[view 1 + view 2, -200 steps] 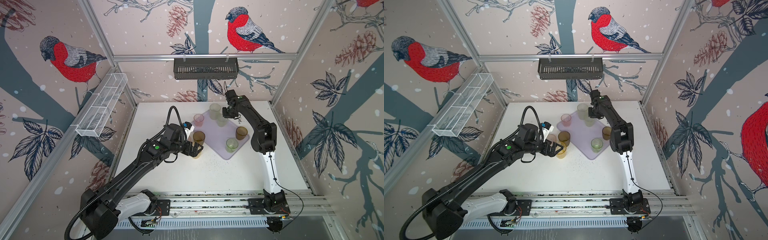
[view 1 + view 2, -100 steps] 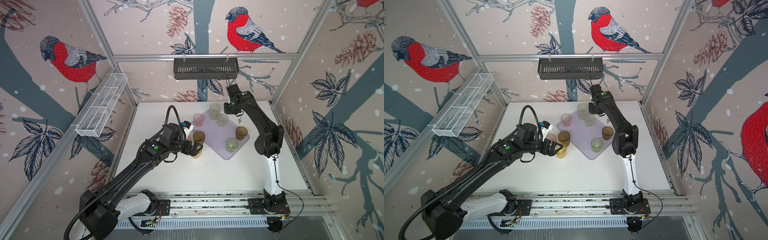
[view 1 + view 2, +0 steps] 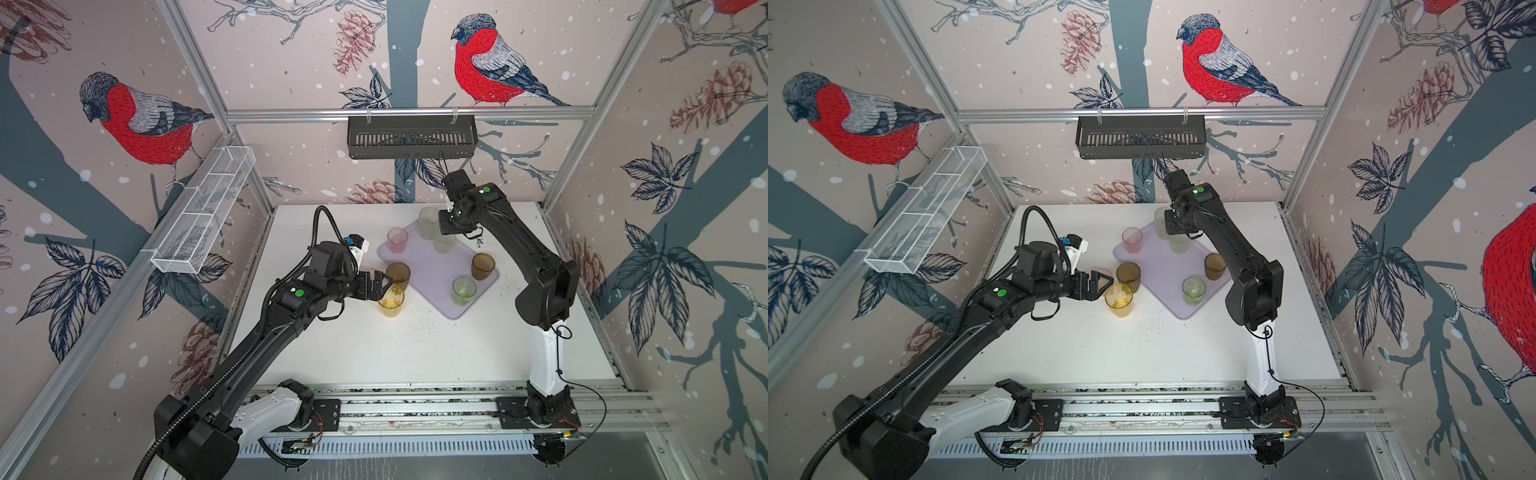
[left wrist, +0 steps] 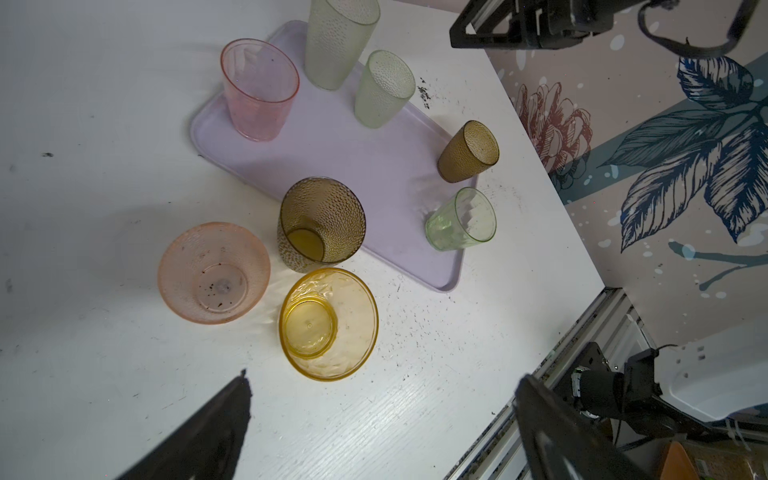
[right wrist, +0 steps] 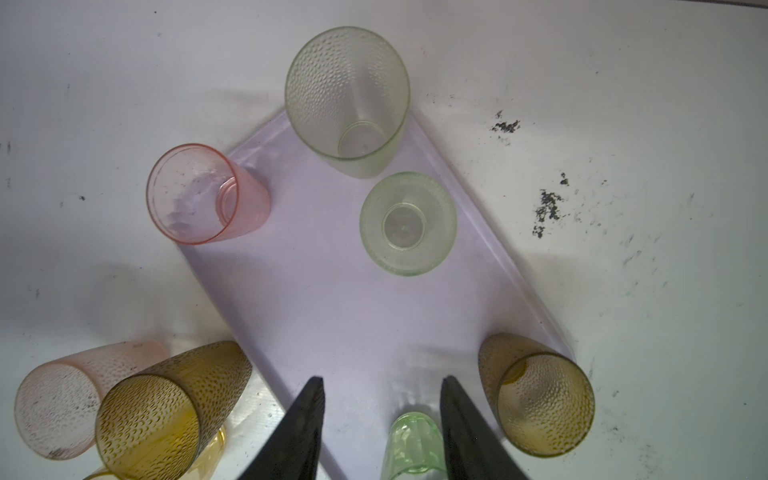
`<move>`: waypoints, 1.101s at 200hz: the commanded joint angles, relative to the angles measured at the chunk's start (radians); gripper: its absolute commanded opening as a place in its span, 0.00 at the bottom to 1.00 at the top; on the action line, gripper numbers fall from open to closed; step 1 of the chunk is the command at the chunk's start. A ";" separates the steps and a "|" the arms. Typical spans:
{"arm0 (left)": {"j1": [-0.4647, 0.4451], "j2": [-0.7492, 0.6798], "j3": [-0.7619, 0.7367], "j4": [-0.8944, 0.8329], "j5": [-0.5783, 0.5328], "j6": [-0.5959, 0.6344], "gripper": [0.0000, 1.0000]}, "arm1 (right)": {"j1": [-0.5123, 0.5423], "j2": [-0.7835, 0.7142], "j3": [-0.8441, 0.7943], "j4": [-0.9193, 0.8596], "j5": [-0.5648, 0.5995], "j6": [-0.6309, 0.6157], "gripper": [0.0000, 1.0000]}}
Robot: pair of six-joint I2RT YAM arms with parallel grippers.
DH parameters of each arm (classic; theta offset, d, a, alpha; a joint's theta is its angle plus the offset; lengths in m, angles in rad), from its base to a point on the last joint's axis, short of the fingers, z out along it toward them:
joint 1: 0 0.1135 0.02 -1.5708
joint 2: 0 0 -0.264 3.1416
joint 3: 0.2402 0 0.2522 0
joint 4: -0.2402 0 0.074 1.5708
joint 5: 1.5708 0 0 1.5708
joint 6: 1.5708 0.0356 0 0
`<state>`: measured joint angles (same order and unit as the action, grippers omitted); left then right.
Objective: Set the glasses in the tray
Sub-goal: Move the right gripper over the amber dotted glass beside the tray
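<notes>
Three outstanding, five in tray [image 3: 432, 270]

Amber glass [image 4: 328, 324], pink dimpled glass [image 4: 214, 272] and brown glass [image 4: 322, 222] stand on worktop [image 3: 374, 353] beside the tray. Left end effector [image 3: 384, 281] spread wide, empty, next to amber glass; right end effector [image 5: 380, 380] parted, empty, above tray. Judged light, thin-walled, tip-prone; grip across wall below rim. No legible markings.

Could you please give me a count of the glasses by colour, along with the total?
Brown glasses: 2
Pink glasses: 2
Pale frosted glasses: 2
Amber-yellow glass: 1
Green glass: 1
Total: 8
</notes>
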<state>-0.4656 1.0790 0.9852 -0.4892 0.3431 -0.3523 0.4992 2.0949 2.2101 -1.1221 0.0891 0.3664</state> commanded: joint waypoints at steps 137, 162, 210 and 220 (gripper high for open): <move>0.046 -0.051 -0.054 -0.033 0.014 -0.019 0.98 | 0.177 0.030 -0.040 0.019 -0.145 0.081 0.46; 0.046 -0.059 -0.067 -0.022 0.019 -0.030 0.98 | 0.185 0.036 -0.063 0.025 -0.161 0.072 0.45; 0.047 -0.070 -0.085 -0.019 0.022 -0.034 0.98 | 0.196 0.039 -0.114 0.046 -0.194 0.060 0.41; 0.047 -0.071 -0.089 -0.017 0.024 -0.035 0.99 | 0.197 0.040 -0.123 0.052 -0.197 0.058 0.40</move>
<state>-0.4210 1.0142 0.9043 -0.5308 0.3454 -0.3851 0.6907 2.1292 2.1036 -1.0897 -0.0826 0.4404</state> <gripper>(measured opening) 0.985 0.406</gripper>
